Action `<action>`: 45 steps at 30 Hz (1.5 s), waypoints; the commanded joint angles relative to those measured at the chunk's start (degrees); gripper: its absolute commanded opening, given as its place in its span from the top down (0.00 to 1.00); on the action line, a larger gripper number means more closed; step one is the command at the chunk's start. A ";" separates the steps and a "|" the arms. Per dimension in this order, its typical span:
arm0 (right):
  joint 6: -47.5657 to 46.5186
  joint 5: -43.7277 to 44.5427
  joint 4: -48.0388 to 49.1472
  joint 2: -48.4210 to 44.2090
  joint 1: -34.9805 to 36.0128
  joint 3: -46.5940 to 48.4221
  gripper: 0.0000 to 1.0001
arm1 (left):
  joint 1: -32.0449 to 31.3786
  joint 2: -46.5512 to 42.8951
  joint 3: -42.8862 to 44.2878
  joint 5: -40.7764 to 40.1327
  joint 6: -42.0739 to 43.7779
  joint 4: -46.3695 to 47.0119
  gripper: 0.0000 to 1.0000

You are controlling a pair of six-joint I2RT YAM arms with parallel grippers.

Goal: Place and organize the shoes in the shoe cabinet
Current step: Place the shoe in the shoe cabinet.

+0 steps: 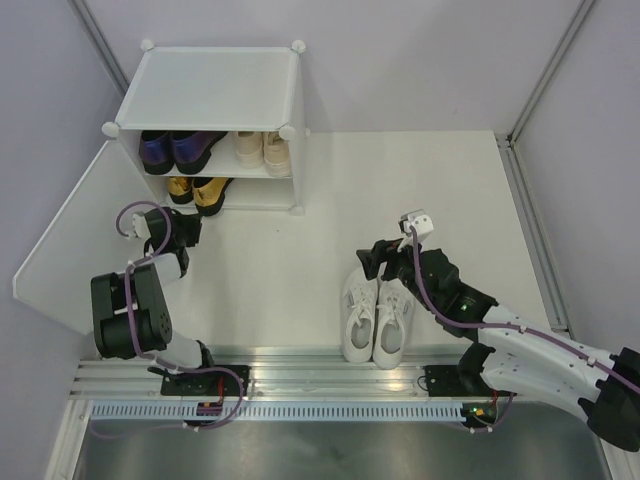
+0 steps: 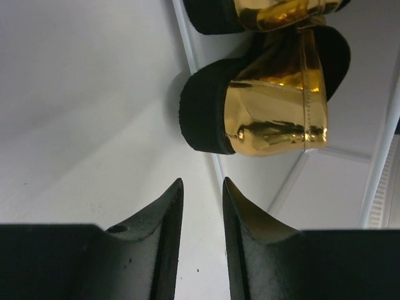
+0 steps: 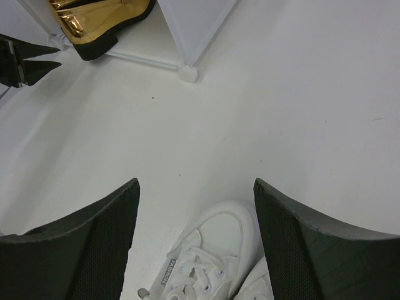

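The white shoe cabinet (image 1: 210,90) stands at the back left. Purple loafers (image 1: 175,150) and beige sneakers (image 1: 262,150) sit on its upper shelf. Gold heels (image 1: 200,190) sit on the bottom level, heels sticking out of the front. My left gripper (image 1: 188,228) is just in front of the gold heels (image 2: 275,119), apart from them, its jaws a narrow gap apart and empty (image 2: 202,182). The white sneakers (image 1: 378,318) lie side by side on the table. My right gripper (image 1: 375,265) hovers wide open over their toes (image 3: 219,250), empty.
The cabinet's door panel (image 1: 70,240) stands open upright to the left of my left arm. A round corner connector (image 3: 187,74) marks the cabinet's front right foot. The lower level right of the gold heels (image 3: 94,22) holds nothing. Grey walls enclose the table.
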 commanded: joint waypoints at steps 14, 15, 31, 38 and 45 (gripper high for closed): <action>-0.15 2.11 1.90 2.34 -0.10 1.11 0.23 | 1.65 9.90 3.86 1.62 -9.00 11.81 0.70; -0.32 2.19 1.90 2.52 -0.10 1.11 0.23 | 1.65 10.26 4.30 1.71 -9.00 11.81 0.70; -0.76 3.07 1.99 5.07 -0.02 1.82 0.23 | 1.65 16.68 9.93 2.59 -10.14 16.56 0.70; -0.76 3.16 2.08 6.12 -0.10 1.99 0.22 | 1.56 17.64 13.18 3.47 -9.70 16.21 0.70; -0.94 3.25 2.08 6.65 -0.10 2.08 0.22 | 1.47 19.05 15.55 4.08 -9.97 16.38 0.70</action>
